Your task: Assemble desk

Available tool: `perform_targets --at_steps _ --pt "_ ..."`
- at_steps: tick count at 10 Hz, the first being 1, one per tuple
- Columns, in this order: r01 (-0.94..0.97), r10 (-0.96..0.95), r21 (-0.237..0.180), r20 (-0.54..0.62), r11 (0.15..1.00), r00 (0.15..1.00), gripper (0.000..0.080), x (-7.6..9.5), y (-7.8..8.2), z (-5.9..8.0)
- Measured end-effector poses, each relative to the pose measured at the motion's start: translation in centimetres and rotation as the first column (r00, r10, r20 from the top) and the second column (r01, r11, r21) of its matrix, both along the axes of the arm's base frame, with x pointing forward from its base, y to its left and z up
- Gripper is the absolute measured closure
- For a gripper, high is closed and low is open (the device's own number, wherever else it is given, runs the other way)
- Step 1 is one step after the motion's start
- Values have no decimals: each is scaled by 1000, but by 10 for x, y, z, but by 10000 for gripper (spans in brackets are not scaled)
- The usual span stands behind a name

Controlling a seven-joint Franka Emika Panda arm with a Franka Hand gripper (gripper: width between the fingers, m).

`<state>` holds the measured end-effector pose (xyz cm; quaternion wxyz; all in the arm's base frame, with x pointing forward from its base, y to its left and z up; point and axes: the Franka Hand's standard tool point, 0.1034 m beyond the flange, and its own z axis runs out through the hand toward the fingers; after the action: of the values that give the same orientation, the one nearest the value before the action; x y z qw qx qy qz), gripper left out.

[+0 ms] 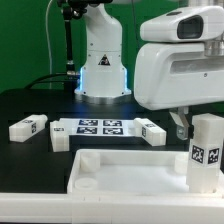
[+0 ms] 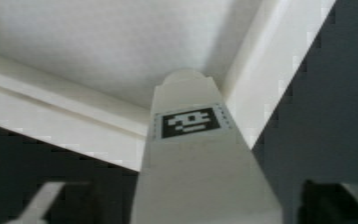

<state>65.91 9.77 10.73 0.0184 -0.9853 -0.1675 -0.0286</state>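
The white desk top (image 1: 110, 178) lies at the front with its rim up. One white leg (image 1: 207, 150) with tags stands upright on its corner at the exterior view's right. My gripper (image 1: 196, 118) is above and around the top of that leg. In the wrist view the leg (image 2: 197, 150) runs between the fingers (image 2: 48, 200), with a dark gap on each side, so the jaws are open and not pressing it. The desk top's rim (image 2: 87, 110) shows beyond it. Three more legs (image 1: 28, 127), (image 1: 62, 137), (image 1: 152, 130) lie loose behind the top.
The marker board (image 1: 100, 126) lies flat between the loose legs, behind the desk top. The robot base (image 1: 103, 70) stands at the back centre. The table is black.
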Motion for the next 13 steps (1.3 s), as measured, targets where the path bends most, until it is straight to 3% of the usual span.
perform_targets --at_steps 1,2,3,6,8,13 --pt "2 -2 0 0 1000 1000 375 0 0 0" --pt "2 -2 0 0 1000 1000 375 0 0 0" --pt "8 -8 1 0 1000 1000 511 0 0 0" --pt "73 -73 4 -4 997 997 511 0 0 0" --pt "255 -255 27 -16 967 967 511 1 -2 0" --pt "666 -664 42 -54 745 746 509 1 -17 0"
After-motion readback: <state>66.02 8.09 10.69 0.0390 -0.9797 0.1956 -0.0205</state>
